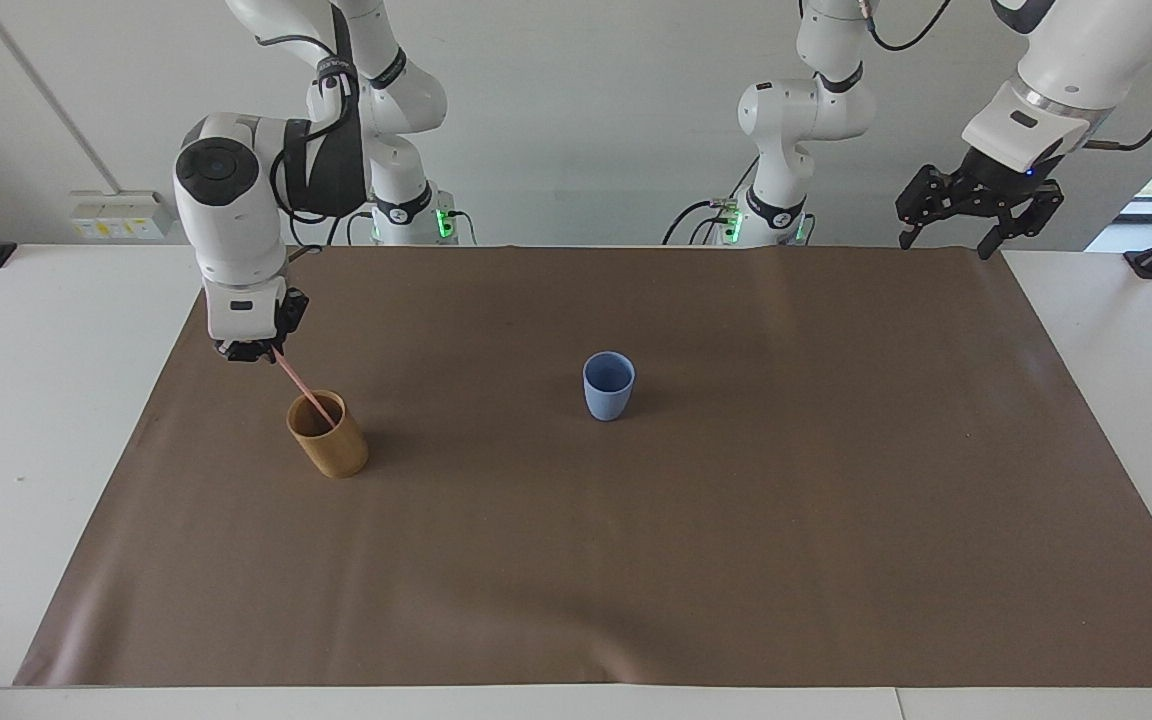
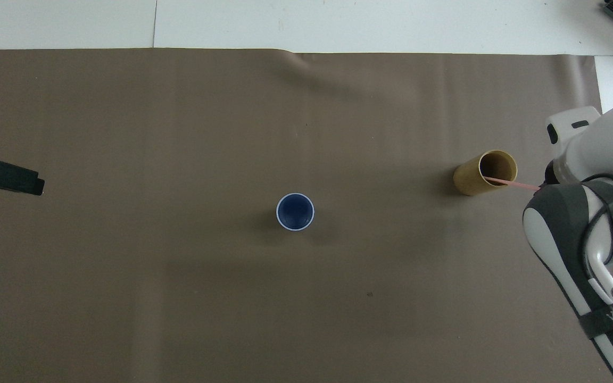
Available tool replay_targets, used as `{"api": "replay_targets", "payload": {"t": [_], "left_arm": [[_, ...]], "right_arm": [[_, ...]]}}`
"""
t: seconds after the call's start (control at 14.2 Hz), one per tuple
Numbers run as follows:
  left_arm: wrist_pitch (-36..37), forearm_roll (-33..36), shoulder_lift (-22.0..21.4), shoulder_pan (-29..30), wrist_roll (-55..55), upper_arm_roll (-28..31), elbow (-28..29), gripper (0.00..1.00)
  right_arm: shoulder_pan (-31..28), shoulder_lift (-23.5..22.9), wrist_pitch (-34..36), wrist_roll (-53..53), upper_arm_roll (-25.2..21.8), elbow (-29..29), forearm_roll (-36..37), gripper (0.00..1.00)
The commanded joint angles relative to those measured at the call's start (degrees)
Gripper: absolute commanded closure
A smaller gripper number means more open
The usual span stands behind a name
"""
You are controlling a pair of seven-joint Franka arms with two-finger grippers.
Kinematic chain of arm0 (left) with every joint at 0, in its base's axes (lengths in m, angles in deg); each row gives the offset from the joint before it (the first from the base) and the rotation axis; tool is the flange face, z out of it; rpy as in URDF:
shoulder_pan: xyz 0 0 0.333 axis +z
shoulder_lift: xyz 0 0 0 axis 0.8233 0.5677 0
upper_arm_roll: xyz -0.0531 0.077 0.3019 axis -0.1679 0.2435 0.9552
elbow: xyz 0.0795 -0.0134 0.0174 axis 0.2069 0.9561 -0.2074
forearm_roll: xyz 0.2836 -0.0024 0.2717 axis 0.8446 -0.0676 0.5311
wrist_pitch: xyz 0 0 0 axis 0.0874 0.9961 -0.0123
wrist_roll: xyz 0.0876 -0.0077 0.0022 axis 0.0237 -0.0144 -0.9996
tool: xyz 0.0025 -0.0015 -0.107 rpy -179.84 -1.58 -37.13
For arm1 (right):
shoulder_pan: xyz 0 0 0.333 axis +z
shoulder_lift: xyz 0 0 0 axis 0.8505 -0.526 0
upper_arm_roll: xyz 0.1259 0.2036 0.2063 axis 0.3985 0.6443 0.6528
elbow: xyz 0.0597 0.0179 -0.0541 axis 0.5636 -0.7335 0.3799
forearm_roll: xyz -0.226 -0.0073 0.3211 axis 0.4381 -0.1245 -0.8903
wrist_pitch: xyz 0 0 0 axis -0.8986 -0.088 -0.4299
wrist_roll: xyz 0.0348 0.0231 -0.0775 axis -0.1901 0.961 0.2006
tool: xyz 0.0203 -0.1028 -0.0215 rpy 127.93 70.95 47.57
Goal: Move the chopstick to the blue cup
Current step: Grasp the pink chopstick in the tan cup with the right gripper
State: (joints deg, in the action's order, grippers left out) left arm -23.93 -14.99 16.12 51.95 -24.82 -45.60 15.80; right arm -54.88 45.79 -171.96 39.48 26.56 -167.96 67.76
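The 2 views are half a turn apart; items are listed here as they appear from left to right in the facing view.

1. Right end effector [image 1: 252,352]. The right arm comes in from its base at the robots' end of the desk and holds its end effector low over the brown mat [image 1: 736,520], toward the right arm's end of the desk. The fingertips are closed on the upper end of the thin, straight, pale pink chopstick [image 1: 298,384]. In the overhead view the arm's white housing hides the fingertips, and only the stick shows running out from under it.

2. Chopstick. It is tilted: the gripped upper end lies nearer to the robots, and the lower end is inside the tan-brown, bamboo-looking cylindrical cup [image 1: 328,434]. The stick crosses the rim of that cup.

3. Tan-brown cup. It stands on the mat and leans slightly in the facing view. Whether its base sits flat cannot be determined.

4. Small light-blue, handleless tapered cup [image 1: 608,385]. It stands upright near the middle of the mat, well apart from the tan-brown cup, toward the left arm's end from it. Nothing shows inside it in the overhead view [image 2: 295,211].

5. Left end effector [image 1: 944,237]. The left arm waits, raised over the mat at its own end of the desk. The black fingers are spread wide and grip nothing.
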Motion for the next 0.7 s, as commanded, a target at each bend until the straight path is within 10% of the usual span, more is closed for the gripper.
{"api": "replay_targets", "payload": {"t": [0.0,0.63], "left_arm": [[0.47,0.59,-0.67,0.65,0.44,-0.32,0.06,0.0],[0.74,0.59,-0.67,0.65,0.44,-0.32,0.06,0.0]], "right_arm": [[-0.22,0.64,5.23,0.7,0.47,3.63,1.08,1.0],[0.3,2.13,23.87,0.0,0.99,16.21,1.43,1.0]]}}
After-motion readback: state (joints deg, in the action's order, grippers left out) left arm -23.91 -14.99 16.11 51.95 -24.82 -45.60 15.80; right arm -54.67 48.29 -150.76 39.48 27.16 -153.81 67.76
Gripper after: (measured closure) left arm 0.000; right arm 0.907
